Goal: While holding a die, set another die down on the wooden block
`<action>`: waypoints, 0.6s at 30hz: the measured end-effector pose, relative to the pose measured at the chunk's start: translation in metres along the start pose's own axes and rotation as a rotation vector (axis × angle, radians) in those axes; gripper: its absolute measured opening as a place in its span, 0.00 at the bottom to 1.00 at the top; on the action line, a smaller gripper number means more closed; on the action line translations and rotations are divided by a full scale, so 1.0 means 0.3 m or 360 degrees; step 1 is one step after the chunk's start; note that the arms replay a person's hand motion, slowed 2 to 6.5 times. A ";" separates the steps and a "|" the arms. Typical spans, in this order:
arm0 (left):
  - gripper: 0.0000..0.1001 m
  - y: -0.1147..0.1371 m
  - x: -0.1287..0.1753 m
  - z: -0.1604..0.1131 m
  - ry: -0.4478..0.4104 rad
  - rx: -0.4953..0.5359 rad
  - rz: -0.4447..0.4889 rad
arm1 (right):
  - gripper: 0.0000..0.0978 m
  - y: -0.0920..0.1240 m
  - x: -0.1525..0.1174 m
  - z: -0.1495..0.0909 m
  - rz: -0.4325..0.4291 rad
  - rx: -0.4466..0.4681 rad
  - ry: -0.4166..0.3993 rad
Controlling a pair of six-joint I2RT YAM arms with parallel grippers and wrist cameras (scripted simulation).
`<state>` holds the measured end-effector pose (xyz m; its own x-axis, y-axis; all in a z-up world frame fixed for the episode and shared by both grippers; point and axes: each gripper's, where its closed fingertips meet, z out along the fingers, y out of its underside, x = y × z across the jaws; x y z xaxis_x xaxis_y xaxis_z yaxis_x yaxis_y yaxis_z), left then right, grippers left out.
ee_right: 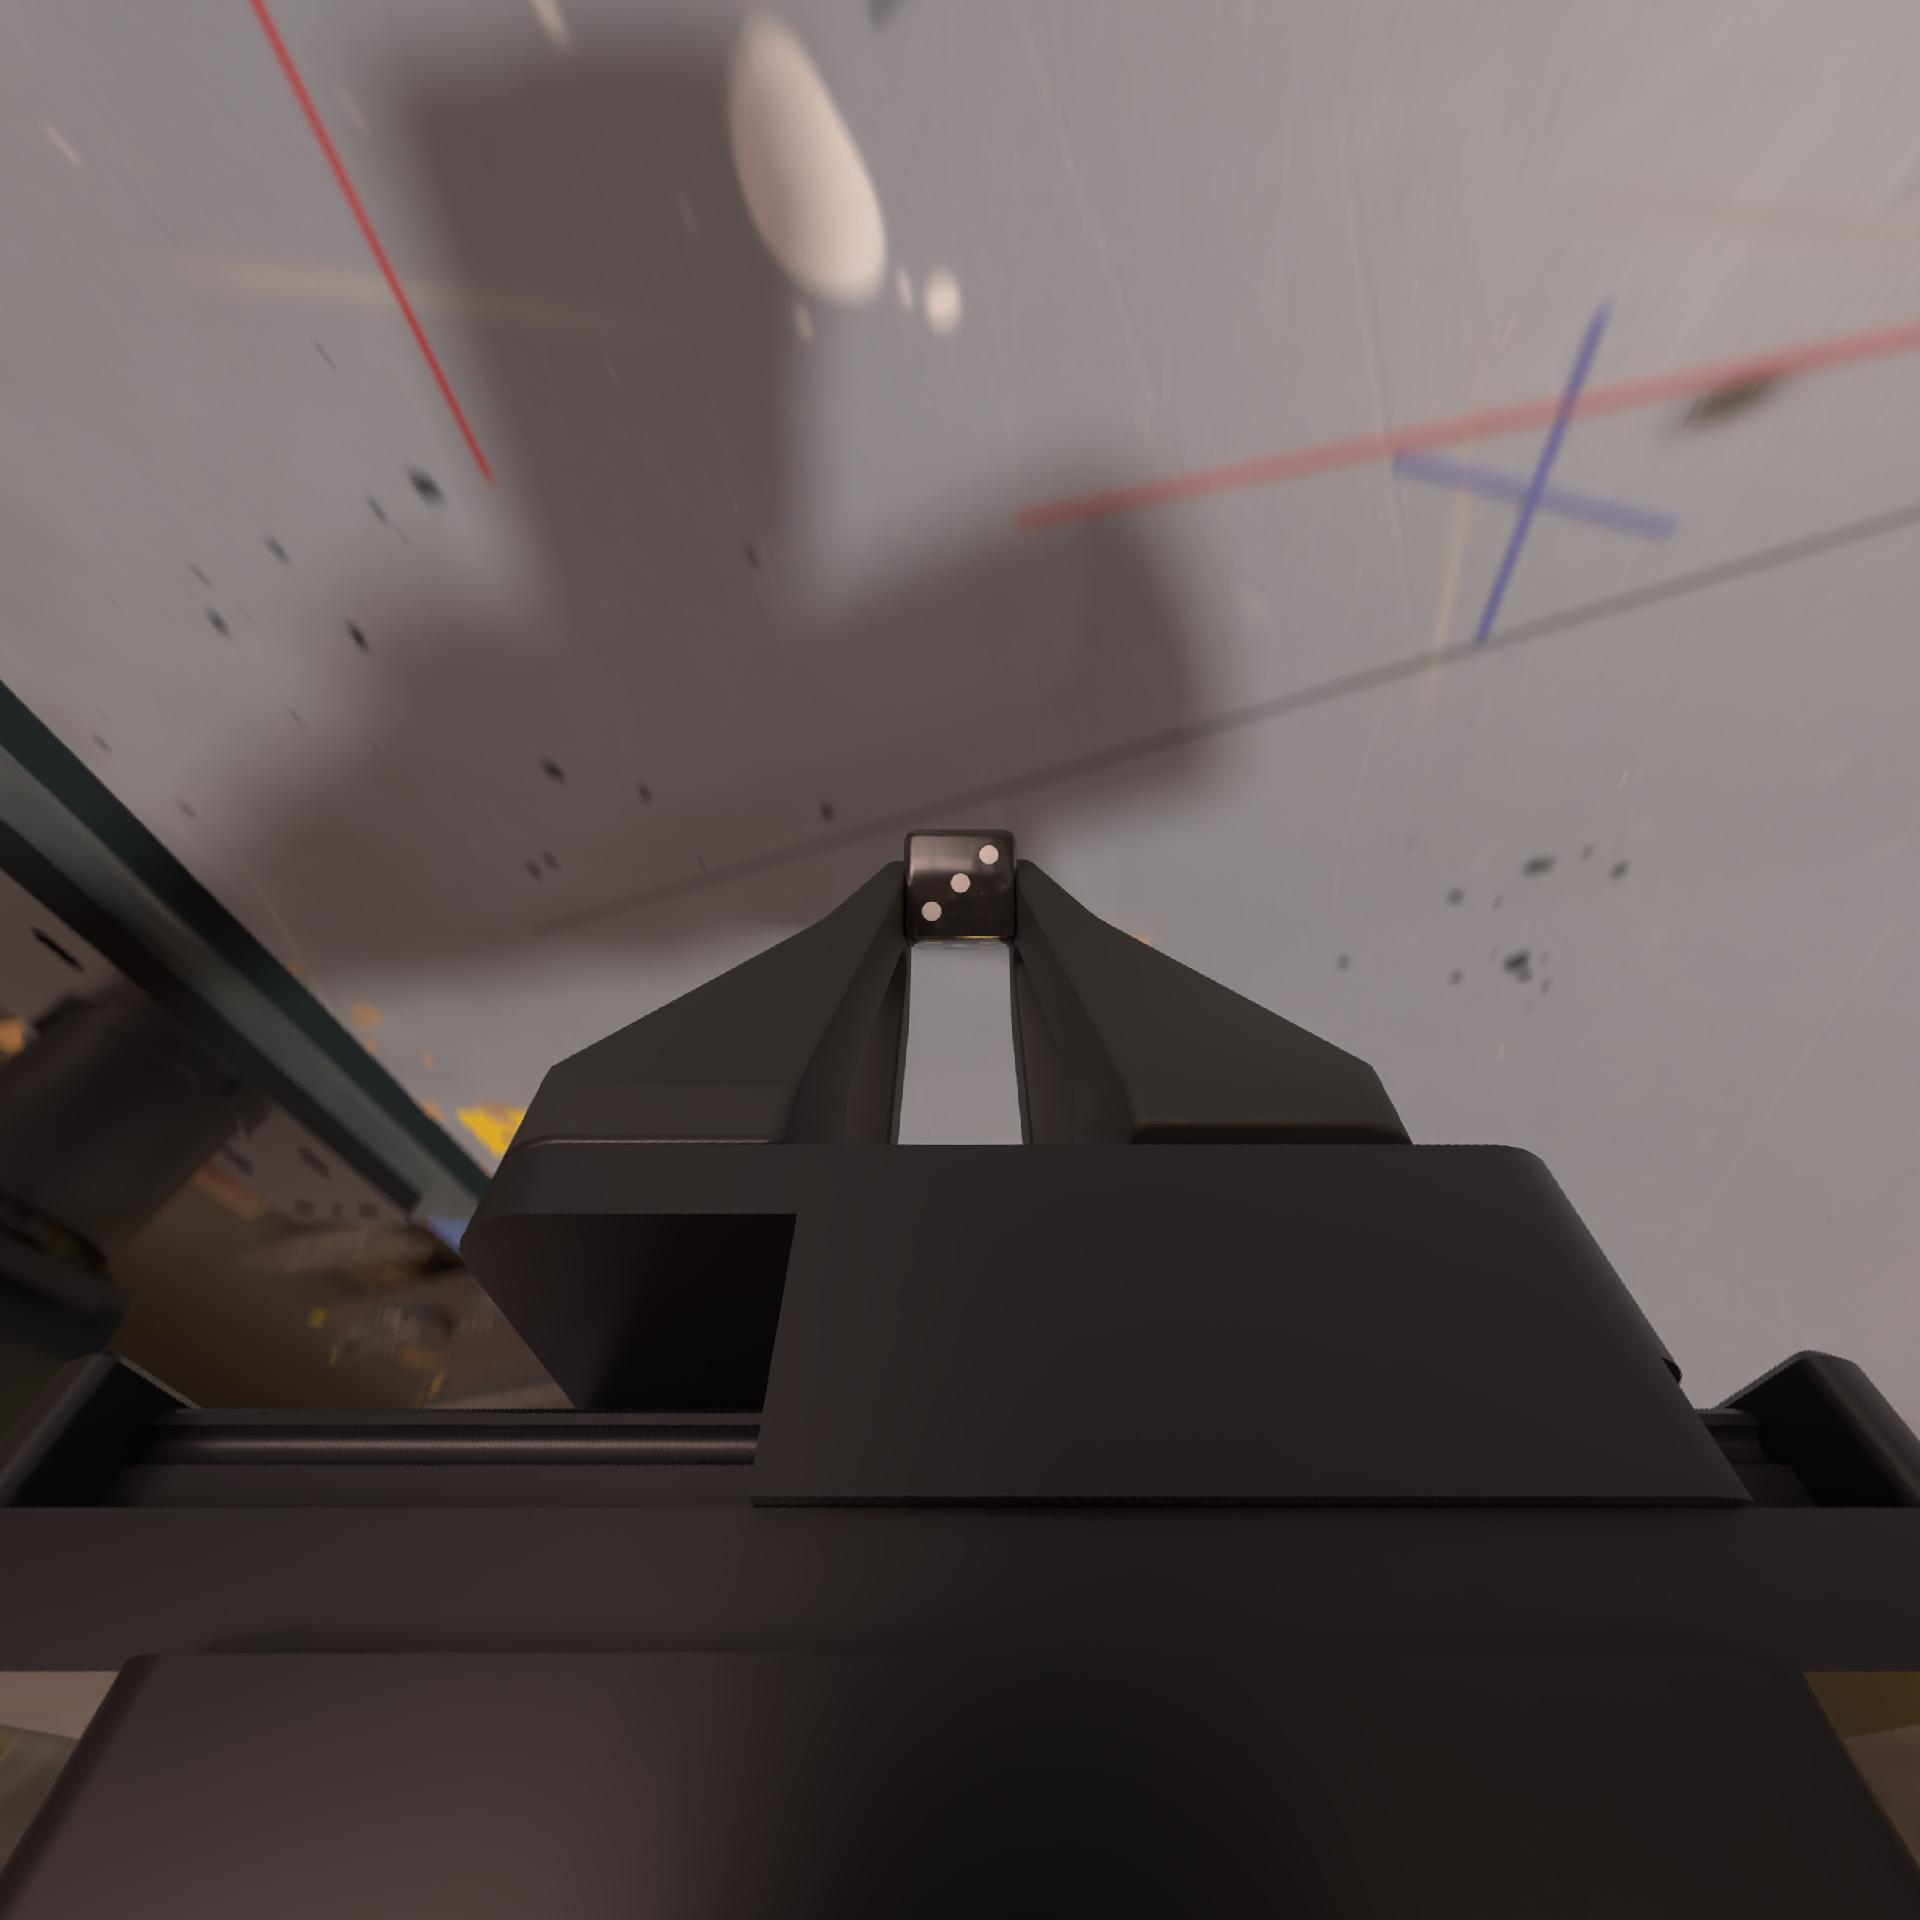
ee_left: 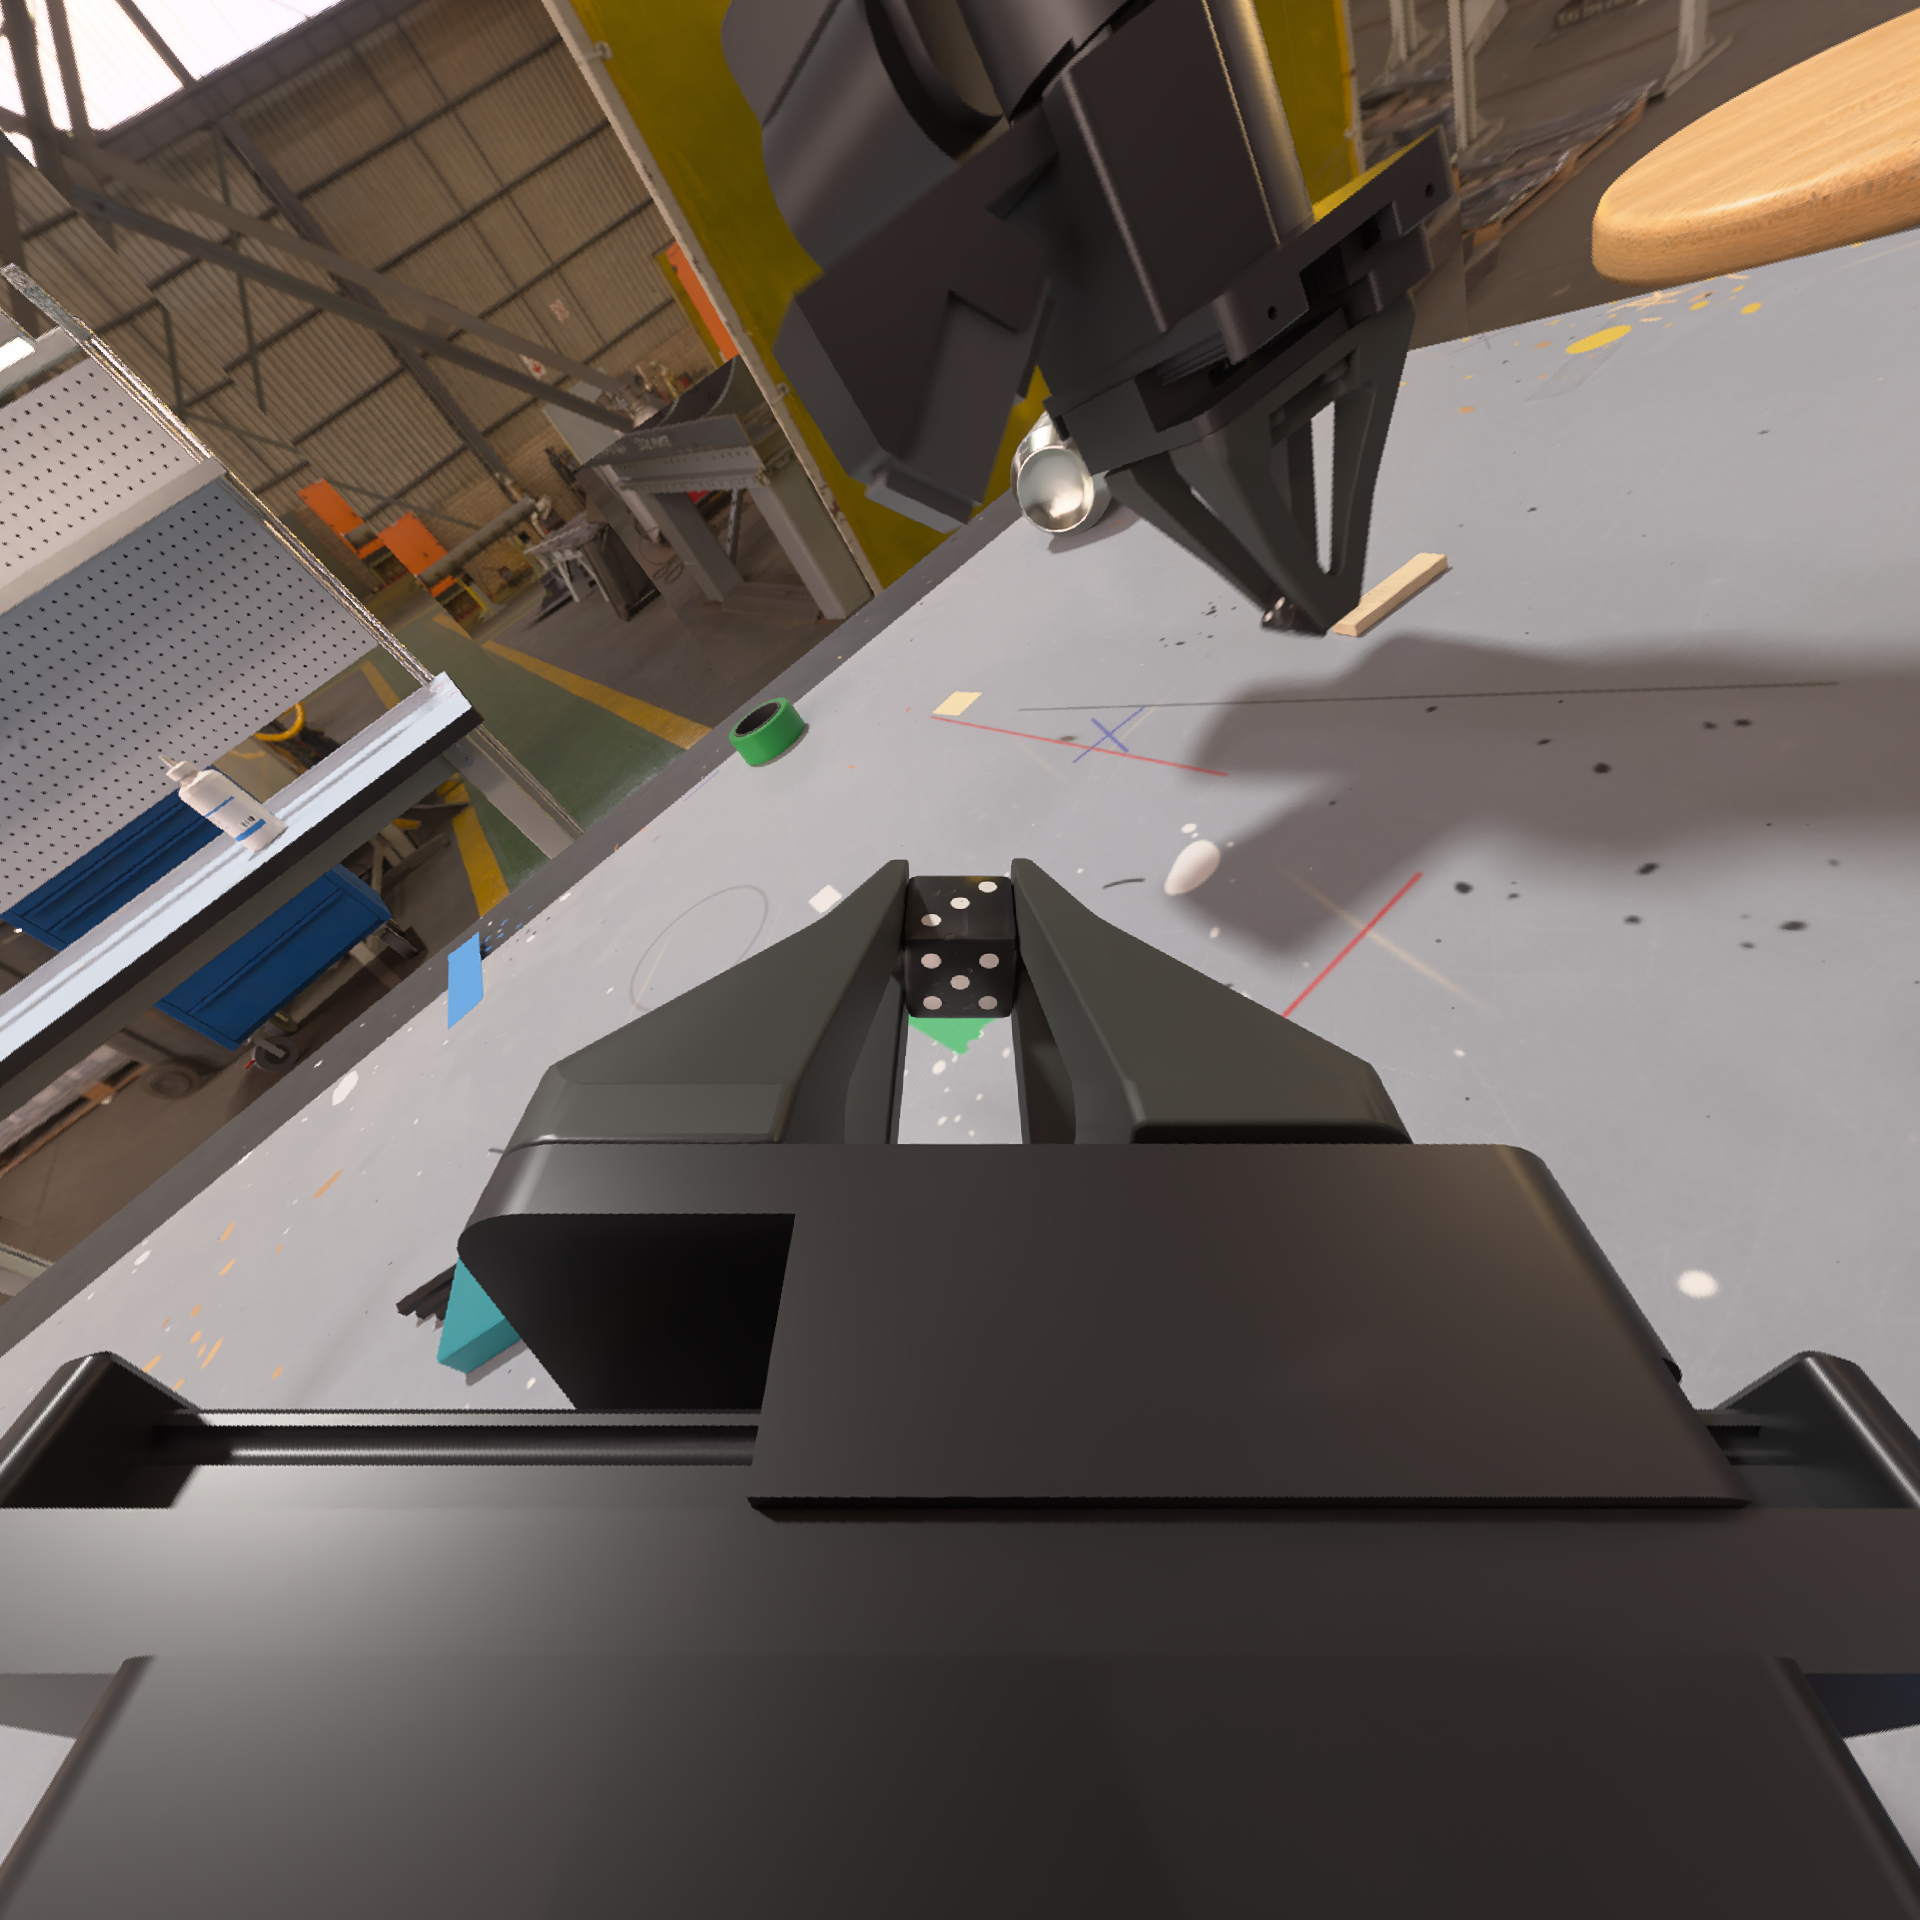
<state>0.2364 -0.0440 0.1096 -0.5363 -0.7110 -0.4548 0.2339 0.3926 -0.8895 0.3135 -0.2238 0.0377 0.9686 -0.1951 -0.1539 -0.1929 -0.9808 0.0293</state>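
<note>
Left wrist view: the left gripper pinches a black die with white pips between its fingertips at frame centre, above the grey tabletop. A green patch shows on the table just below the die, between the fingers. In the upper centre the right gripper points down at the table, its fingers drawn close on a small dark object that is too small to identify here. Just right of its tips lies the flat wooden block, pale and narrow. A round wooden board fills the upper right corner. A shiny metal cup sits behind the right gripper, a green tape roll at centre left near the table edge, and a white egg-shaped object right of centre.

Right wrist view: the right gripper clamps a second black die at its fingertips, three pips facing the camera. The background table is blurred.
</note>
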 end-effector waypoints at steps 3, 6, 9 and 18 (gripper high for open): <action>0.16 -0.002 -0.002 0.000 -0.0003 0.0004 0.0000 | 0.16 0.102 0.035 -0.013 0.0022 -0.0358 0.0025; 0.16 -0.004 -0.004 0.000 -0.0008 0.0007 0.0003 | 0.16 0.184 0.071 -0.020 0.0061 -0.0683 0.0052; 0.16 -0.009 -0.005 -0.002 -0.0014 0.0013 0.0010 | 0.16 0.240 0.083 -0.010 0.0105 -0.0913 0.0026; 0.16 -0.029 -0.009 -0.009 -0.0027 0.0058 0.0004 | 0.16 0.321 0.101 0.023 0.0094 -0.1292 0.0031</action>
<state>0.2338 -0.0439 0.1187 -0.5219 -0.7200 -0.4574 0.2650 0.3729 -0.8893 0.3231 -0.3242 0.0291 0.9644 -0.2391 -0.1128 -0.0772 -0.6628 0.7448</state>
